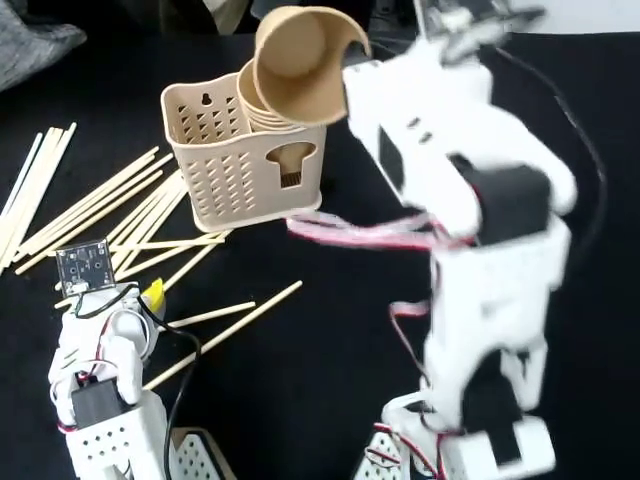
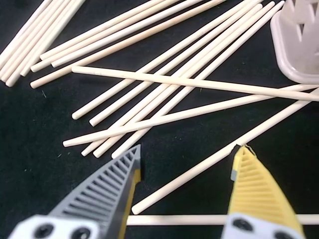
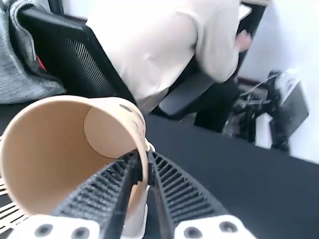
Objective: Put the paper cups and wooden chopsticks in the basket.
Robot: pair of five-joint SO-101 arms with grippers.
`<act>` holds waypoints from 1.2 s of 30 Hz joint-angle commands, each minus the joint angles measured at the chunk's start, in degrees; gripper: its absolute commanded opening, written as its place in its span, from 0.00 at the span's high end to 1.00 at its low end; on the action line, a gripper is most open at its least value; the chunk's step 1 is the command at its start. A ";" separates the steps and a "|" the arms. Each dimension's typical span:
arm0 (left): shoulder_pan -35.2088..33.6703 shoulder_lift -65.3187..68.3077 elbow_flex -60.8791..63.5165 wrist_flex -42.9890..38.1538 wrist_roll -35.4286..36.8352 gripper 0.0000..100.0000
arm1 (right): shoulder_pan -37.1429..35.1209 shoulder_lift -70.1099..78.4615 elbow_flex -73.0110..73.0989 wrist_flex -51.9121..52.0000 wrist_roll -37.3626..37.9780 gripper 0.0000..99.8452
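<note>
Pinching paper cup [image 1: 300,65] rim, right jaws high over basket [image 1: 240,170]; left jaws spread, low above chopsticks [image 2: 149,77].

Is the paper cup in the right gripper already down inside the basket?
No, the right gripper holds the paper cup by its rim, tilted above the basket.

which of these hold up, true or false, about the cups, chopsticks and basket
1. The left end effector is open above loose wooden chopsticks on the table. True.
2. The right end effector is shut on a paper cup. True.
3. That cup lies on the table. False: it is raised by the basket's top.
4. The basket holds no cups. False: stacked cups sit inside it.
</note>
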 commanded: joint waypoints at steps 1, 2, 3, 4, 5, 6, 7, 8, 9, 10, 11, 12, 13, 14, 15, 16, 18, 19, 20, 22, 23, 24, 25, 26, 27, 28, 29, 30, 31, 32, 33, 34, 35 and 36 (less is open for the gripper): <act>0.48 -0.26 0.48 -0.62 -0.35 0.71 | -0.79 6.73 -6.20 1.93 -0.79 0.99; 0.48 -0.26 0.48 -0.62 -0.35 0.71 | -0.97 8.40 -7.34 2.81 -0.62 0.99; 0.48 -0.26 0.48 -0.62 -0.35 0.71 | -0.97 9.89 -8.40 3.52 -0.62 0.99; 0.57 -0.26 0.48 -0.62 -0.35 0.71 | -1.05 11.30 -9.63 4.04 -0.79 0.99; 0.57 -0.26 0.48 -0.62 -0.35 0.71 | -1.05 12.62 -10.86 4.48 -0.79 0.99; 0.57 -0.26 0.48 -0.62 -0.35 0.71 | -0.97 13.76 -11.74 4.48 -0.79 0.99; 0.57 -0.26 0.48 -0.62 -0.35 0.71 | -0.88 14.73 -12.62 4.57 -0.79 0.99; 0.57 -0.26 0.48 -0.62 -0.35 0.71 | -0.88 15.60 -13.32 4.57 -0.62 0.99; 0.57 -0.26 0.48 -0.62 -0.35 0.71 | -0.88 16.48 -13.93 4.57 -0.53 0.99; 0.57 -0.26 0.48 -0.62 -0.35 0.71 | -0.88 17.19 -14.29 4.57 -0.53 0.98; 0.57 -0.26 0.48 -0.62 -0.35 0.71 | -1.05 17.71 -14.37 4.57 -0.53 0.98; 0.57 -0.26 0.48 -0.62 -0.35 0.71 | -1.14 18.15 -14.37 4.57 -0.53 0.96; 0.57 -0.26 0.48 -0.62 -0.35 0.71 | -1.14 18.42 -14.29 4.57 -0.79 0.92; 0.57 -0.26 0.48 -0.62 -0.35 0.71 | -1.14 18.68 -14.29 4.57 -0.97 0.87; 0.57 -0.26 0.48 -0.62 -0.35 0.71 | -1.14 18.77 -14.29 4.57 -0.97 0.82; 0.57 -0.26 0.48 -0.62 -0.35 0.71 | -1.14 18.77 -14.37 4.48 -0.88 0.78; 0.57 -0.26 0.48 -0.62 -0.35 0.71 | -1.32 18.42 -14.37 4.22 -0.44 0.75; 0.57 -0.26 0.48 -0.62 -0.35 0.71 | -2.02 18.33 -14.55 3.87 -0.35 0.75; 0.57 -0.26 0.48 -0.62 -0.35 0.71 | -2.73 18.33 -15.08 3.43 -0.35 0.75; 0.57 -0.26 0.48 -0.62 -0.35 0.71 | -4.22 18.68 -16.57 2.37 -0.35 0.75; 0.57 -0.26 0.48 -0.62 -0.35 0.71 | -5.36 18.77 -17.10 1.49 -0.35 0.75; 0.57 -0.26 0.48 -0.62 -0.35 0.71 | -6.33 18.77 -17.54 0.26 -0.35 0.75; 0.57 -0.26 0.48 -0.62 -0.35 0.71 | -7.30 18.77 -17.54 -1.23 -0.35 0.76; 0.57 -0.26 0.48 -0.62 -0.35 0.71 | -8.35 18.77 -17.36 -3.08 -0.35 0.79; 0.57 -0.26 0.48 -0.62 -0.35 0.71 | -9.14 18.95 -17.27 -4.84 -0.44 0.83; 0.57 -0.26 0.48 -0.62 -0.35 0.71 | -9.67 19.21 -16.92 -6.77 -0.70 0.89; 0.57 -0.26 0.48 -0.62 -0.35 0.71 | -10.02 20.00 -16.31 -8.79 -0.44 0.94; 0.57 -0.26 0.48 -0.62 -0.35 0.71 | -10.37 20.79 -15.87 -10.55 -0.18 0.98; 0.57 -0.26 0.48 -0.62 -0.35 0.71 | -10.46 21.85 -15.08 -11.52 1.05 0.99; 0.57 -0.26 0.48 -0.62 -0.35 0.71 | -10.46 22.81 -14.55 -11.43 2.46 0.98; 0.57 -0.26 0.48 -0.62 -0.35 0.71 | -10.37 24.04 -13.93 -11.34 3.16 0.98; 0.57 -0.26 0.48 -0.62 -0.35 0.71 | -10.20 25.27 -13.23 -11.34 3.87 0.98; 0.57 -0.26 0.48 -0.62 -0.35 0.71 | -10.11 26.59 -12.62 -11.25 4.13 0.98; 0.57 -0.26 0.48 -0.62 -0.35 0.71 | -10.11 27.91 -12.00 -10.99 4.48 0.99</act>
